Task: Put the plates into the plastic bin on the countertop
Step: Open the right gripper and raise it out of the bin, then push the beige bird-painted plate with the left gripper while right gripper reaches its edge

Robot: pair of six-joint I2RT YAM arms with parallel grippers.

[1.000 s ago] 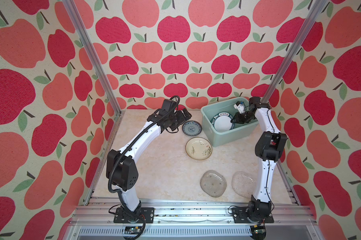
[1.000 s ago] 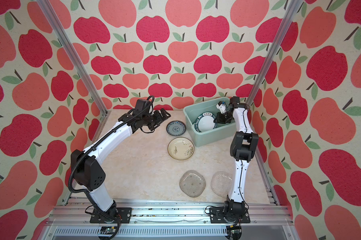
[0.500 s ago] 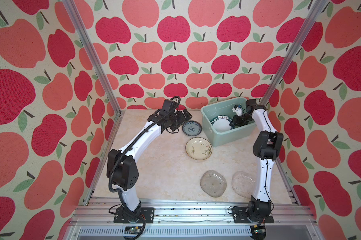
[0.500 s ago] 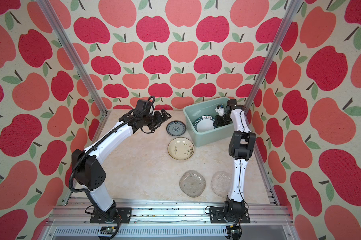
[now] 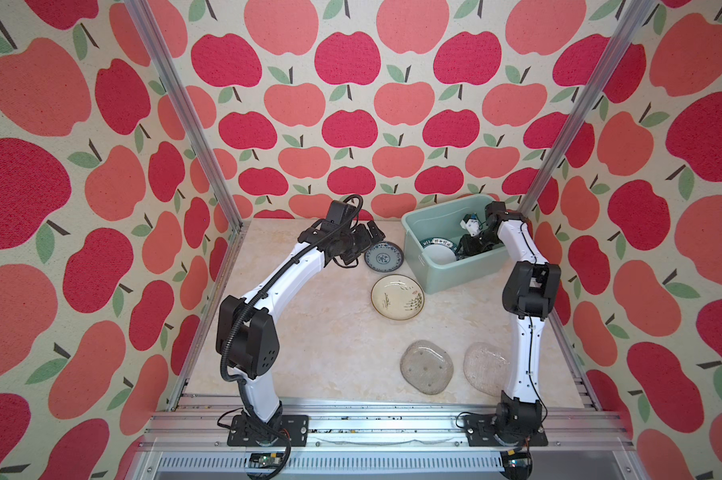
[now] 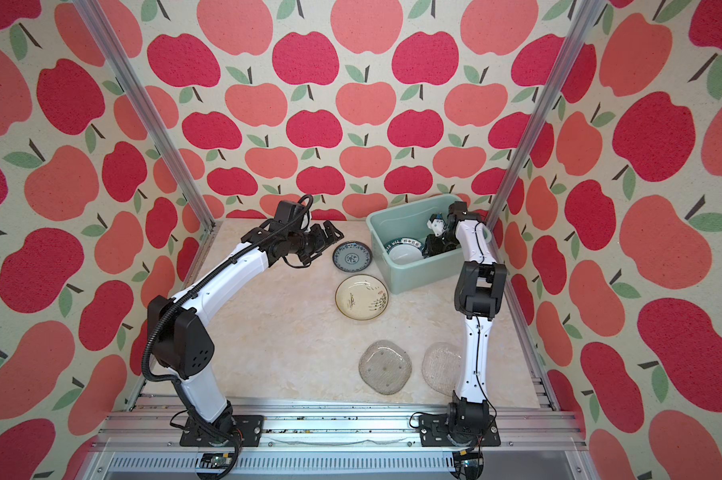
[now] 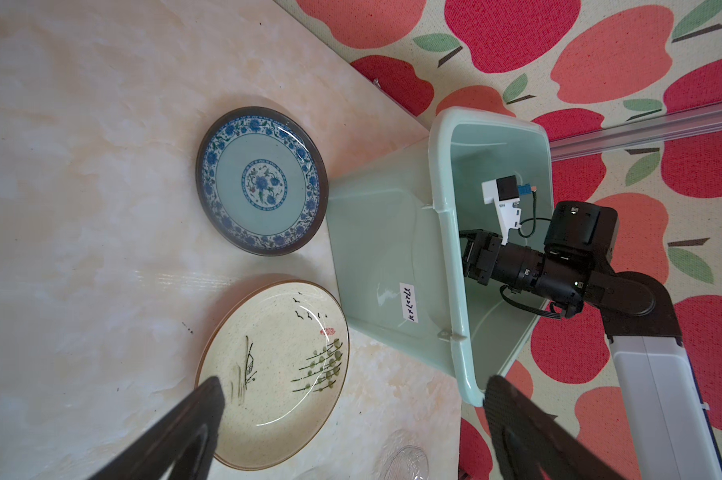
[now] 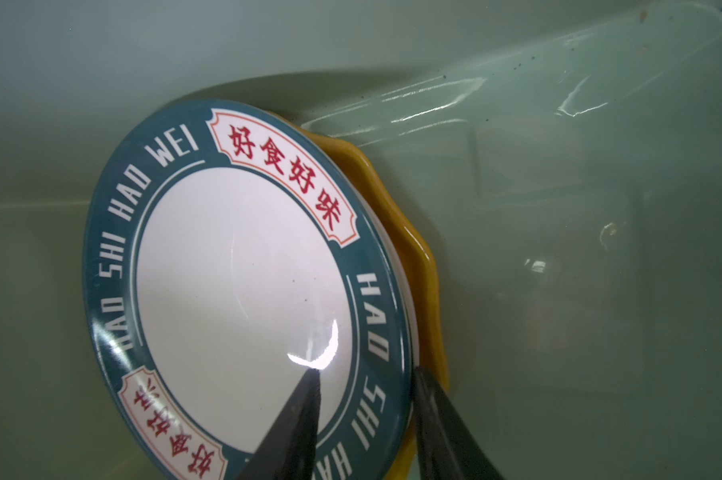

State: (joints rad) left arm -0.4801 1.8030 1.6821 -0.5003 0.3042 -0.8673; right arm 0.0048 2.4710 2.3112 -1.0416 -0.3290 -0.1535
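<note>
My right end effector is down inside the plastic bin, which sits at the far right corner of the bench. From its wrist camera I see the two fingers parted either side of the rim of a white plate with a teal lettered band. One tip sits over the white centre and the other just outside the edge, so the grip reads as released, not pinching. That plate lies on a yellow scalloped plate on the bin floor (only the yellow edge shows).

My left end effector hangs above the bench with its fingers spread wide and nothing between them, just beside the blue patterned plate. That plate lies flat, close against the bin's left wall. The cream plate with painted reeds and birds lies just nearer to me, also by the bin. Two clear glass plates rest side by side near the front rail, the right one partly behind the right arm.
</note>
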